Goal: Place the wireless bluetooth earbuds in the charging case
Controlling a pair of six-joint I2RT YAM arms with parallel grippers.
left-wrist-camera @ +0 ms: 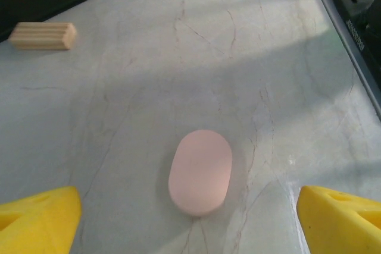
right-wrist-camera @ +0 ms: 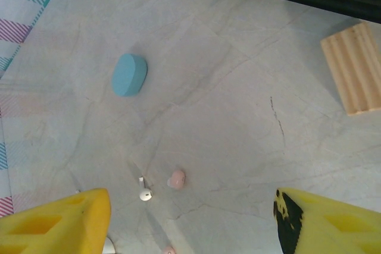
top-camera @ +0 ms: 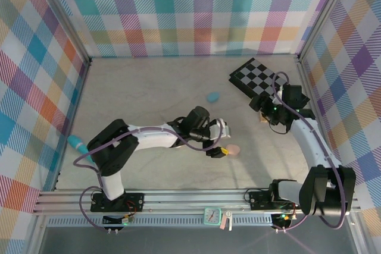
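Left gripper (left-wrist-camera: pixel 189 221) stands wide open well above the table (left-wrist-camera: pixel 119 117), its yellow fingers (left-wrist-camera: pixel 37 218) far apart and holding nothing. The pink case (left-wrist-camera: pixel 200 171), a closed oval, lies flat between them, touching neither. From above, one yellow fingertip sits just beside this case near the middle of the table.

Right gripper (right-wrist-camera: pixel 191 218) is also spread wide and empty, hovering over the table. Just ahead of its fingers lie two tiny buds close together, a white earbud (right-wrist-camera: pixel 144 193) and a pink earbud (right-wrist-camera: pixel 176 178). A further pink speck is cut off at the bottom edge of the right wrist view, too little of it showing to name. Both clear buds lie loose on the table, outside any case.

The teal case (right-wrist-camera: pixel 129 74), also closed, lies well beyond the buds. That makes two cases, one pink and one teal. One ribbed wooden block (right-wrist-camera: pixel 354 69) rests near a black-and-white checkerboard (top-camera: pixel 259 75) at the far right. A small clock (top-camera: pixel 212 215) sits on the front rail, its face too small to read.
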